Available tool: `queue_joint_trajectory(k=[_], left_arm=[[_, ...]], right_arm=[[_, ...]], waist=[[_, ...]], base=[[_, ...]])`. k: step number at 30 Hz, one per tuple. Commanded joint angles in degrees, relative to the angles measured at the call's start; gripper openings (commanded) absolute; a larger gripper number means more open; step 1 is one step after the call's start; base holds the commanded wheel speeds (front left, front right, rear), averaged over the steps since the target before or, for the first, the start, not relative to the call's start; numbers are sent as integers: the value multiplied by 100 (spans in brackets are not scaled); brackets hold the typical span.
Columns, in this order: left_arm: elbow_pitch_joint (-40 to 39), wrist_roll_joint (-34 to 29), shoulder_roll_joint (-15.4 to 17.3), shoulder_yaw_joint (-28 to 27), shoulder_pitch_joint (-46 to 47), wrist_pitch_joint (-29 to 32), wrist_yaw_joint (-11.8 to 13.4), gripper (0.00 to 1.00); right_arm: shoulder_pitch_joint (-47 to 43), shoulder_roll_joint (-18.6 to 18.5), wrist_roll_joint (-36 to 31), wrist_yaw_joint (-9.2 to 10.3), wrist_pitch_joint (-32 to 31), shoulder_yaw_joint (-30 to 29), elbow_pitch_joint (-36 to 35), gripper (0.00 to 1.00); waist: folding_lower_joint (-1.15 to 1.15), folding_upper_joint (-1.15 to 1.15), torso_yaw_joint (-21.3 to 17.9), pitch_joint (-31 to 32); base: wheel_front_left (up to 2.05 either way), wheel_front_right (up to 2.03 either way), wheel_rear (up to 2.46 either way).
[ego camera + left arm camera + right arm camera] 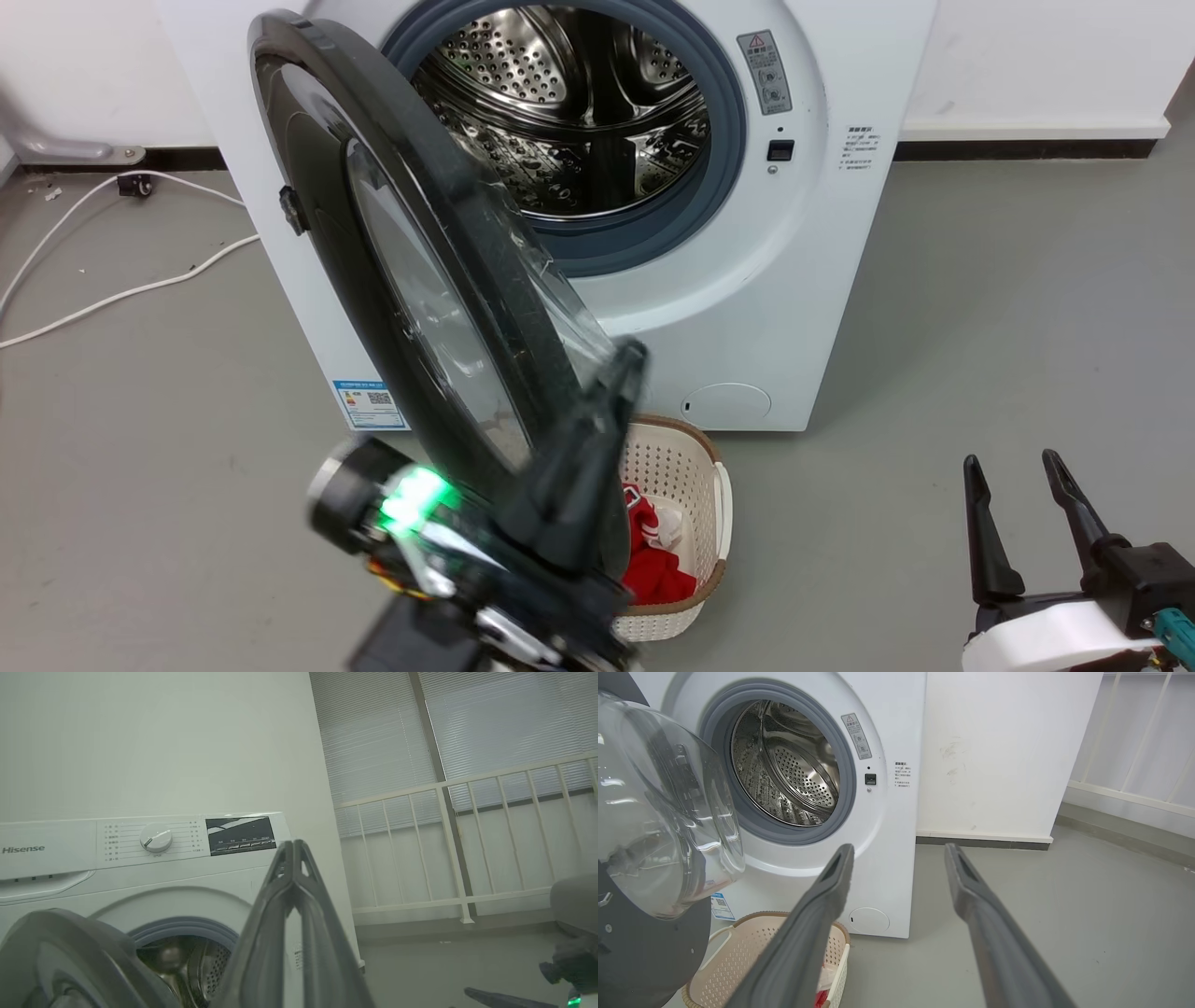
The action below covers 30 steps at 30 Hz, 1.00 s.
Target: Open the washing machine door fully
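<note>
**Door swung out, left tool at its near edge**

The left tool [630,359] [293,845] has its two dark fingers pressed together with nothing between them. It points up beside the near rim of the washing machine door [401,280] [56,952] [658,826]; blur hides whether they touch. The door stands open to the left, edge-on, with its clear glass bowl facing the steel drum [579,112].

The right tool [1016,467] [899,851] waits near right, fingers apart and empty.

The white washing machine [794,280] [46,858] [896,718] stands on a grey floor [980,327] against a white wall [994,742]. A cream laundry basket [724,504] [738,961] with a red garment [653,560] sits before it. A white cable [112,299] trails at far left. A pale railing [444,812] and blinds [373,728] lie to the right.
</note>
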State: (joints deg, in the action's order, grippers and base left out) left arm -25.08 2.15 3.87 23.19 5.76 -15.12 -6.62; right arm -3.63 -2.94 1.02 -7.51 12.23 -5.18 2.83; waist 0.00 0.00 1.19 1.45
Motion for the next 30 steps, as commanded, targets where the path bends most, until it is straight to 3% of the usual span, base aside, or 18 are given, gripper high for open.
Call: queue_joint_trajectory(k=[1, 8, 14, 30], left_arm=[[211, 84, 58, 272, -175, -5, -36, 0], [1141, 452, 397, 1063, -644, 286, -73, 0], [1767, 560, 504, 1146, -648, 468, -66, 0], [3318, 617, -3, 909, 411, 142, 515, 0]], right_arm=[[-56, 11, -3, 3, -14, -1, 10, 100], [-50, 11, 41, 3, -58, 11, 20, 100], [-17, 10, 51, 3, -60, 2, 36, 100], [146, 11, 253, 3, -37, 226, 134, 100]], waist=[[0, 0, 11, -1], [0, 0, 53, -65], [0, 0, 93, -111], [0, 0, -89, -241]], base=[[0, 0, 0], [0, 0, 0], [0, 0, 0], [0, 0, 0]])
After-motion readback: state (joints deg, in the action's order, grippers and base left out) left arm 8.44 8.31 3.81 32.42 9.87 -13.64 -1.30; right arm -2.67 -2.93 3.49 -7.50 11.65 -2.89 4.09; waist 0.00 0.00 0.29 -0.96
